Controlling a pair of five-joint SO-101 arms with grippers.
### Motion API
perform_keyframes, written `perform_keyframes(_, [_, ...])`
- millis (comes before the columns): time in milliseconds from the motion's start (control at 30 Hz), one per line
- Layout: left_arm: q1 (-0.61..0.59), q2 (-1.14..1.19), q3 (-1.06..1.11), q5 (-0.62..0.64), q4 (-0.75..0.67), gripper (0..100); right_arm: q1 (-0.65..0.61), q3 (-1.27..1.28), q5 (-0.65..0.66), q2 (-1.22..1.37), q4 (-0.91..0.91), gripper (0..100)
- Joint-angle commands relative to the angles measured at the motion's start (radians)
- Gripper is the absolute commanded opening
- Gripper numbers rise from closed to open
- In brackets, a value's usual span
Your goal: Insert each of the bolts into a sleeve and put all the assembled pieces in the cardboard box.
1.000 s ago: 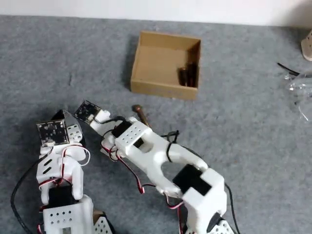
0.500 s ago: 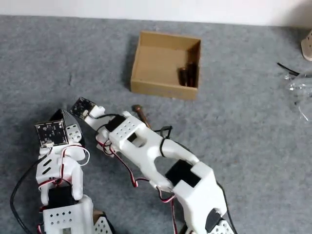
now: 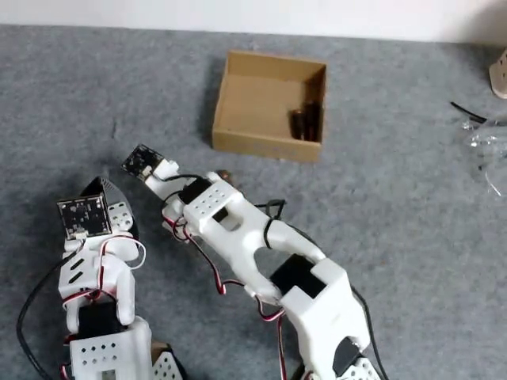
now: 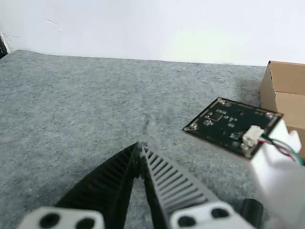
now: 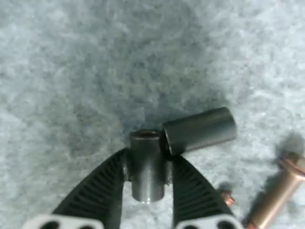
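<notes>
My right gripper point(image 5: 147, 160) is shut on a dark sleeve point(image 5: 146, 168) that stands upright between its fingers, open end toward the camera. A second dark sleeve point(image 5: 200, 130) lies on the mat, touching the held one. A copper bolt point(image 5: 277, 194) lies a little apart from them; in the high view only its head point(image 3: 225, 176) peeks out past the right arm. The cardboard box point(image 3: 238, 107) sits farther back, with dark assembled pieces point(image 3: 307, 120) against one wall. My left gripper point(image 4: 140, 149) is shut and empty, well above the mat at the left point(image 3: 107, 190).
The right arm's wrist camera board point(image 4: 233, 125) hangs close in front of the left gripper, with the box corner point(image 4: 286, 88) behind it. Clear plastic and cables point(image 3: 483, 134) lie at the far right. Grey mat covers the table.
The right arm's wrist swung left, then back and farther toward the box, and it now covers most of the bolt. The left arm has barely moved.
</notes>
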Motion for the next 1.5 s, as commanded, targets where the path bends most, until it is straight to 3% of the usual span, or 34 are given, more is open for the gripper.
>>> perform_keyframes(0, [-0.001, -0.016, 0.021, 0.005, -0.023, 1, 0.002, -0.012, 0.002, -0.039, 0.05, 0.4])
perform_keyframes(400, [-0.001, -0.016, 0.021, 0.005, -0.023, 1, 0.133, 0.203, 0.002, -0.479, 0.028, 0.4])
perform_keyframes(733, [0.002, -0.016, 0.021, 0.005, -0.023, 1, 0.151, 0.567, 0.002, -0.923, -0.136, 0.4])
perform_keyframes(1067, [0.085, -0.015, 0.021, -0.002, -0.021, 1, 0.377, 0.944, 0.002, -1.348, -0.14, 0.4])
perform_keyframes(1233, [0.145, -0.015, 0.021, -0.003, -0.02, 1, 0.406, 1.152, 0.002, -1.598, -0.137, 0.4])
perform_keyframes(1467, [0.151, -0.015, 0.021, -0.003, -0.018, 1, 0.561, 1.368, 0.002, -1.931, -0.139, 0.4])
